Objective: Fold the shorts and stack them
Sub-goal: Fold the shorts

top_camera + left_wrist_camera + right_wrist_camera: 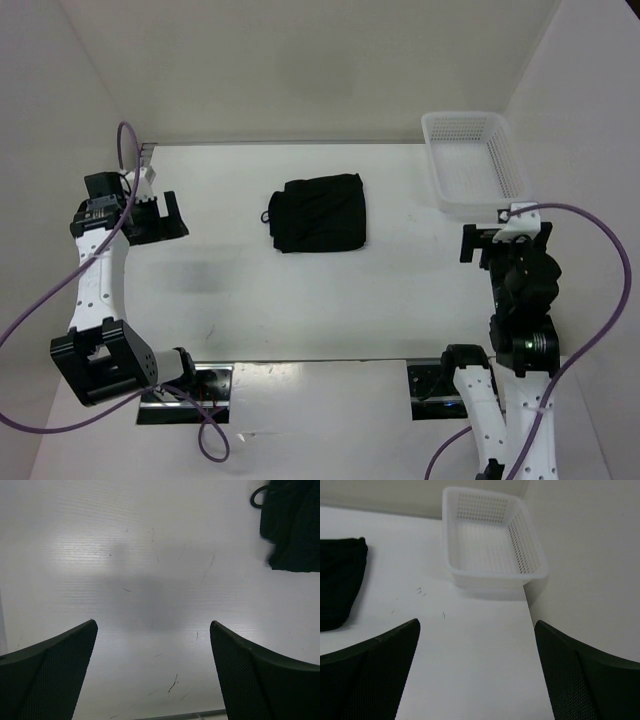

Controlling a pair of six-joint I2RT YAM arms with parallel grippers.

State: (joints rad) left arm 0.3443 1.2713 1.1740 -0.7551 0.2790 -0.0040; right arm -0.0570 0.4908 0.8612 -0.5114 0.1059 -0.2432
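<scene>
In the top view, our left gripper (155, 215) and right gripper (474, 245) both stand spread wide, holding nothing. From the left one the shorts (320, 213) lie at 3 o'clock, and from the right one between 9 and 10 (neither arm clearly nearer). The compact bundle sits mid-table, slightly wider across, with its drawstring (267, 215) at 9 o'clock.

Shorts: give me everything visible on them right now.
The shorts are plain black, soft-looking fabric, folded into a compact, roughly square bundle with faint creases on top. A small drawstring loop pokes out from the side facing the left arm. They lie flat near the middle of the white table, resting on it alone; nothing else touches them.
</scene>
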